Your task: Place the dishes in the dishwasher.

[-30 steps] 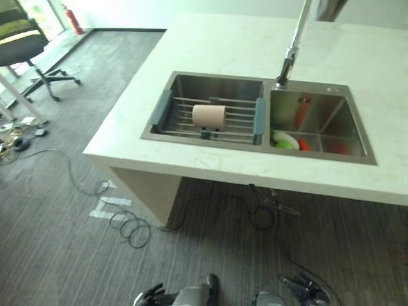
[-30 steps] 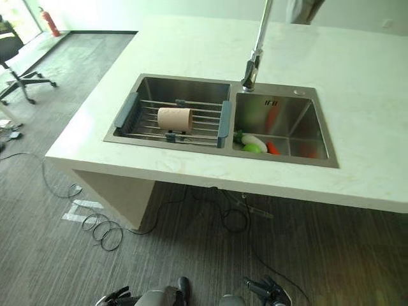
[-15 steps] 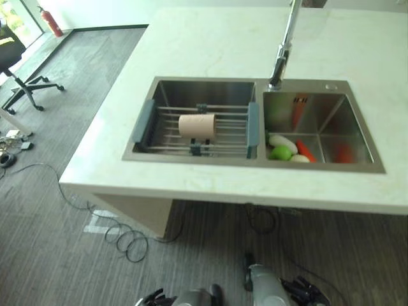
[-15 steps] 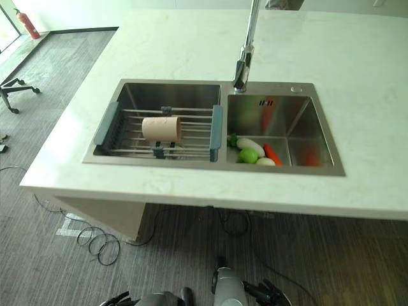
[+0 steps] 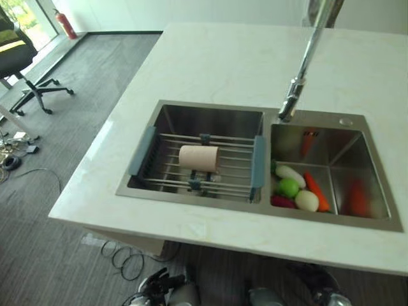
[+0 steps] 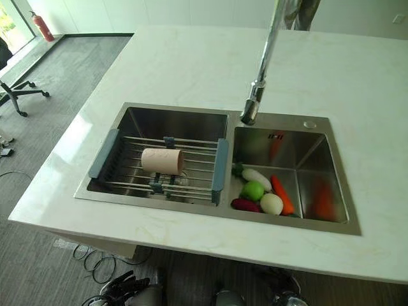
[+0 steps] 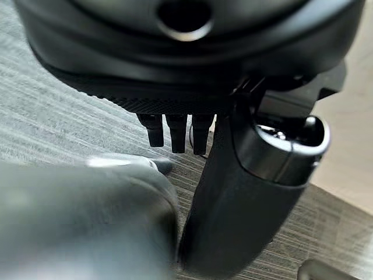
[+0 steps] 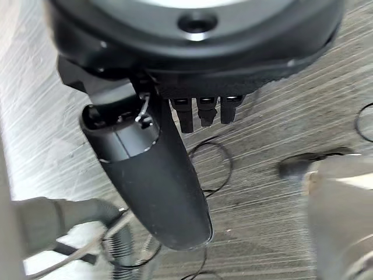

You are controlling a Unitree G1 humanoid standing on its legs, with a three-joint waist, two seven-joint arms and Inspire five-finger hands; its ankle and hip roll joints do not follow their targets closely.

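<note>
A beige cup [image 5: 199,157] lies on its side on a wire rack with blue ends [image 5: 141,152] across the left basin of a steel double sink [image 5: 191,199]. Both hands hang low over the carpet in front of the counter, apart from the sink. My left hand [image 5: 156,285] shows at the lower edge, left of centre, and its wrist view has the thumb [image 7: 245,198] and fingers [image 7: 175,131] straight, holding nothing. My right hand [image 5: 322,284] hangs at the lower right, with its thumb [image 8: 151,175] and fingers [image 8: 204,114] likewise straight and empty.
The right basin holds toy vegetables [image 5: 294,188]: a white radish, a green ball, a carrot, a white round piece and a dark red one. A tall tap [image 5: 299,83] stands behind the divider. The pale counter [image 5: 223,64] spreads around. An office chair [image 5: 19,57] is far left.
The camera has come closer to the counter, so the sink looks larger and the vegetables show more fully. The cup and rack have stayed put. Both hands remain low.
</note>
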